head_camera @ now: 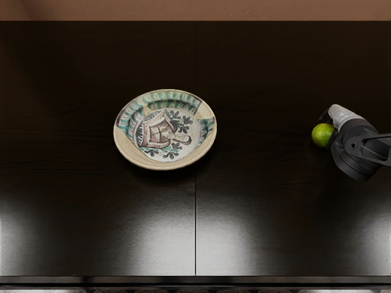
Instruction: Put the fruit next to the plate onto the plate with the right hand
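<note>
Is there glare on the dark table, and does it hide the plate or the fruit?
Head view: two soft glare patches lie on the table near the bottom edge; the plate and the lime sit outside them, sharp and clearly lit.

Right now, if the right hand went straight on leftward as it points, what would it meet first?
The green fruit, directly at the right hand's leading side; whether they touch is unclear. The plate lies much farther left on the table.

No legible text, label, brand or number; plate (128,152) bears painted motifs only, no lettering
</note>
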Controlling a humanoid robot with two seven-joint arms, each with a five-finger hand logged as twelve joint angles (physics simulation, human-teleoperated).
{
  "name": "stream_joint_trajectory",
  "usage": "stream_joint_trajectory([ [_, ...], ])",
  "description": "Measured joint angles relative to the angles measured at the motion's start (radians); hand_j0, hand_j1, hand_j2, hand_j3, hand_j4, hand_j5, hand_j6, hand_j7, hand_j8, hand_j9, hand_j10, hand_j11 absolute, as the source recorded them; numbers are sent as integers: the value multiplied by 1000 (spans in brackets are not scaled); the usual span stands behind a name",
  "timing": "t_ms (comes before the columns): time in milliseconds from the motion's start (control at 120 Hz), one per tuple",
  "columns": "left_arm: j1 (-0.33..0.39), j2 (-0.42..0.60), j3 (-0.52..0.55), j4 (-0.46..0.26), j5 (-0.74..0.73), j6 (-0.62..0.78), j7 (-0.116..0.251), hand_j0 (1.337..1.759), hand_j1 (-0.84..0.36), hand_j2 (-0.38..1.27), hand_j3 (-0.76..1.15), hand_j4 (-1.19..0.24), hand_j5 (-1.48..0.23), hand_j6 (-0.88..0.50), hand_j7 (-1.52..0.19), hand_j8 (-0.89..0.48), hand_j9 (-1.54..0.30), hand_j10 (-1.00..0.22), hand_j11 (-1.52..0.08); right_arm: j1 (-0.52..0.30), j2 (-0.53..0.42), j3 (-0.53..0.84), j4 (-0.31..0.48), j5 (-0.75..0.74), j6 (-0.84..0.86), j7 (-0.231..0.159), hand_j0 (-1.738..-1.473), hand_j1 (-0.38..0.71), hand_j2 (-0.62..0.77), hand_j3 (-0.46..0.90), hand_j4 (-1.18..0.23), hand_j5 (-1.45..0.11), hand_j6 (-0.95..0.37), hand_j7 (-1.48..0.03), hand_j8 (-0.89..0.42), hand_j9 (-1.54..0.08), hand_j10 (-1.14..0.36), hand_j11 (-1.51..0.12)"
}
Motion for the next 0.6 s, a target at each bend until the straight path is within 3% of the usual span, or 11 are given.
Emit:
stream_joint_trajectory([
  [208,0,0,0,0,0,0,0,1658,337,2,0,-10,-13,-10,-13,-10,-13,-10,-13,-2,1,1,-1,-1,1,-1,-1655,163,-52,0,-466,-616,-373,-609,-468,-614,-469,-612],
  [600,5,0,-1,0,0,0,0,1658,337,2,0,-10,-13,-10,-13,-10,-13,-10,-13,-1,11,1,0,-4,0,-3,-1650,211,82,-1,-452,-770,-313,-775,-410,-777,-602,-773],
])
